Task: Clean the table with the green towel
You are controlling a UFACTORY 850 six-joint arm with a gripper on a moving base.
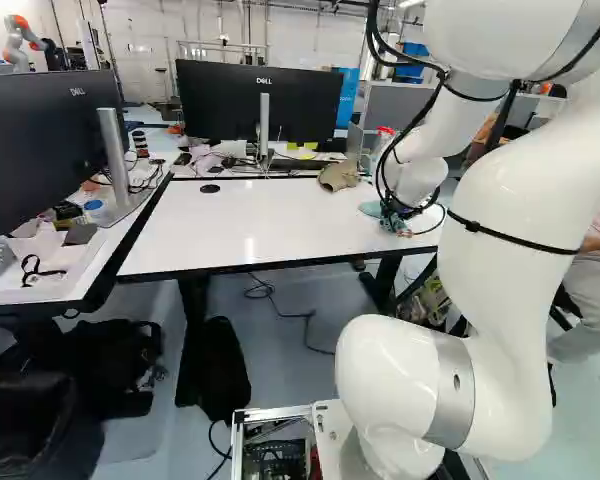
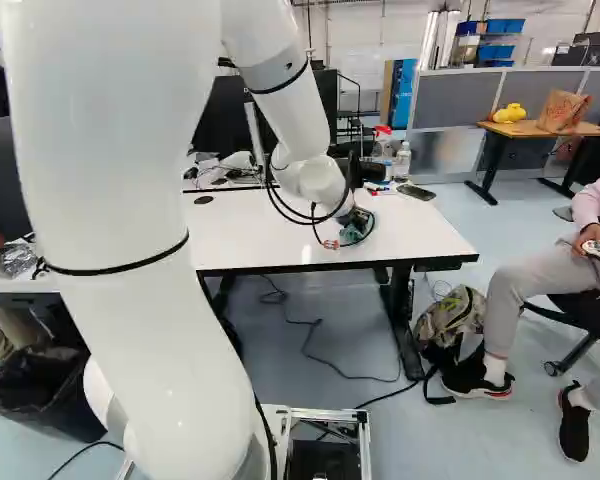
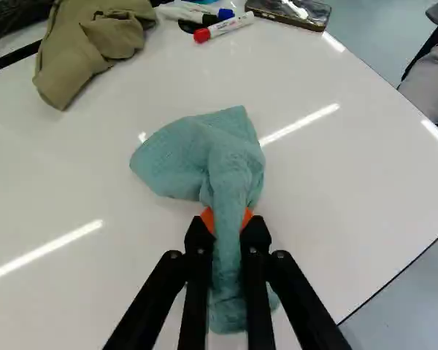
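Gripper [image 3: 227, 221] pinches bunched towel [image 3: 232, 173] on table [image 3: 350, 182], toward its 4 o'clock in the left base view; for an even wipe I'd press lightly, overlap strokes, and stop short of pens [image 3: 231, 25] at the gripper's 12.

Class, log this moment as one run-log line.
gripper: shut on green towel | towel: partly spread ahead of fingers, over white table | brown cloth, red-capped marker: farther ahead, untouched

Blue-green towel [image 3: 234, 164], creased, gathered narrow through its middle, one end fanned wide, the other bunched, near the edge of a glossy white table [image 1: 270, 222] with dark edging
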